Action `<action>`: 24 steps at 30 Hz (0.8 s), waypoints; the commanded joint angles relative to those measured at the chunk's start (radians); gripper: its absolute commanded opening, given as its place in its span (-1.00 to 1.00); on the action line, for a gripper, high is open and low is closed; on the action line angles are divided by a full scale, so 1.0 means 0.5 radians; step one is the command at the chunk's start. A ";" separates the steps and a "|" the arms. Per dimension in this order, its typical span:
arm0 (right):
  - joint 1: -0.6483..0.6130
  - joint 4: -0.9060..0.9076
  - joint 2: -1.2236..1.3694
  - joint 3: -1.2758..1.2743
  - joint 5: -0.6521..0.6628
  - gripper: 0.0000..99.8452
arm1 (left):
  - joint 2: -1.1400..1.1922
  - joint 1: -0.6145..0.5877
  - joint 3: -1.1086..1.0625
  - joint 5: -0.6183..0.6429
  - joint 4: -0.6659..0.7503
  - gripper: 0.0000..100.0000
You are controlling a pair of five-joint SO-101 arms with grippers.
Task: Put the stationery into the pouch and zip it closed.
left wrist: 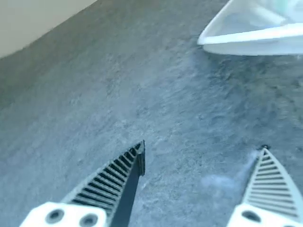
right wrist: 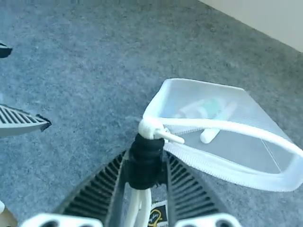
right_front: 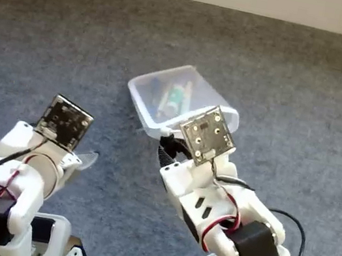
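High view: left gripper (right_front: pixel 84 160) hangs at near left over the grey counter (right_front: pixel 299 78), holding nothing. In the left wrist view its fingers (left wrist: pixel 118 182) are spread wide with bare counter between them. Pouch corner is off to the far right of it, well apart.

Centre: right gripper (right_front: pixel 168 151) sits at the near corner of the pouch (right_front: pixel 146 97). In the right wrist view its fingers (right wrist: pixel 189 198) are clamped on the black zip pull (right wrist: pixel 144 161), which hangs from the white slider (right wrist: pixel 152 127).

The pouch is clear white and lies mid-counter, just beyond the right gripper. Its mouth is gaping and the zip is not closed. Stationery (right_front: pixel 175 99) is inside: a green-white piece and a white pen-like stick (right wrist: pixel 215 124) side by side.
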State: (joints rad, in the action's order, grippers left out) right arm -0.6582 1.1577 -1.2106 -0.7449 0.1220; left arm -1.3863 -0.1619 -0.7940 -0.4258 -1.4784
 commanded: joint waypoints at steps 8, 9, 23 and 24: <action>0.014 0.222 -0.081 0.265 0.012 -0.99 | 0.011 0.446 0.087 0.018 0.187 -0.33; 0.014 0.241 -0.081 0.296 0.009 -0.99 | 0.011 0.489 0.087 0.058 0.209 -0.33; -0.133 0.262 -0.069 0.450 -0.083 -0.99 | 0.011 0.799 -0.416 0.129 0.979 -0.33; -0.164 0.262 -0.066 0.450 -0.089 -0.99 | 0.011 0.821 -0.440 0.129 1.025 -0.33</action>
State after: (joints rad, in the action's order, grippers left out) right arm -0.6843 1.2896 -1.2213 -0.5915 0.0990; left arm -1.3740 0.2171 -0.9889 -0.3736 -1.0687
